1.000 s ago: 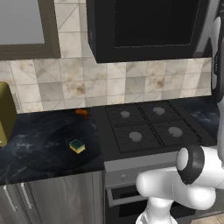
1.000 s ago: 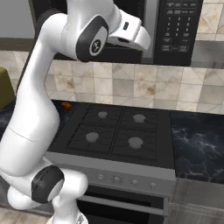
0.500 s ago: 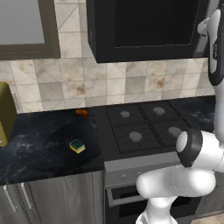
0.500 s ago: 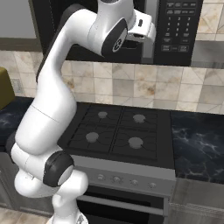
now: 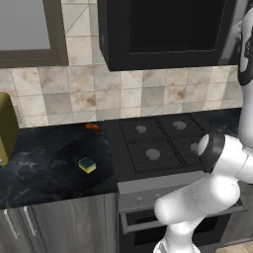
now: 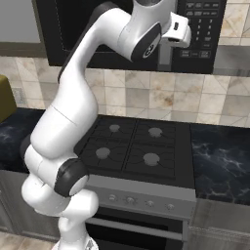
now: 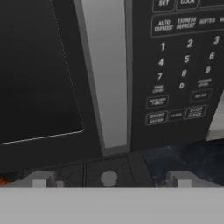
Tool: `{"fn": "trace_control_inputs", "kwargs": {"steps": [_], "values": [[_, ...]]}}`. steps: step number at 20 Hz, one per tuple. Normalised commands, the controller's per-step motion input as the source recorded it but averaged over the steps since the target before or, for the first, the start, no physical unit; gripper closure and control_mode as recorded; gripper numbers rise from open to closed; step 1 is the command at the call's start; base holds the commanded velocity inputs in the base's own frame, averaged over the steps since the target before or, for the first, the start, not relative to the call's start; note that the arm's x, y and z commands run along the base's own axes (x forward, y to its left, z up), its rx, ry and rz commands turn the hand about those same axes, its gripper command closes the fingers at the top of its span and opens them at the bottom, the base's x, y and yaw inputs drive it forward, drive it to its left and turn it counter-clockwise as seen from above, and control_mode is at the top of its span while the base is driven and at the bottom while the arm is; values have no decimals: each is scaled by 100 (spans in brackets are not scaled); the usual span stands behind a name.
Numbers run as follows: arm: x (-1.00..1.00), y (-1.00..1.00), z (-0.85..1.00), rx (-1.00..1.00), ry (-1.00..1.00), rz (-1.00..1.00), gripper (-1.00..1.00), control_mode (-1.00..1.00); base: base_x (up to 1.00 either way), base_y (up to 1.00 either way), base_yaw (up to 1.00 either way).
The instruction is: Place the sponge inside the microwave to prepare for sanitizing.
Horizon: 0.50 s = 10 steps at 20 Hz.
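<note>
While shut, microwave [image 5: 165,32] above stove [image 5: 158,143].

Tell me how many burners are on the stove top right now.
4, in a two-by-two grid on the stove: back left burner, back right burner, front left burner and front right burner. None looks hidden, and nothing sits on any of them.

Black four-burner stove [image 5: 160,143] set in dark marbled counter [image 5: 44,170], oven front with knob row [image 6: 141,201] below. Small orange thing [image 5: 92,127] on counter at backsplash, just left of stove. Olive-yellow appliance [image 5: 6,127] at counter's far left. Beige tiled backsplash [image 5: 74,99]. Grey-fronted cabinet [image 5: 27,27] upper left. Grey base cabinets [image 5: 59,227] under counter.
</note>
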Motion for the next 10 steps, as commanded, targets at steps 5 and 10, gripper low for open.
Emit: {"fn": "trace_control_inputs", "kwargs": {"steps": [5, 10], "values": [[17, 0, 1, 1, -1, 7, -100, -100, 0, 0, 0], [50, 0, -4, -1, 0, 1, -100, -100, 0, 0, 0]]}}
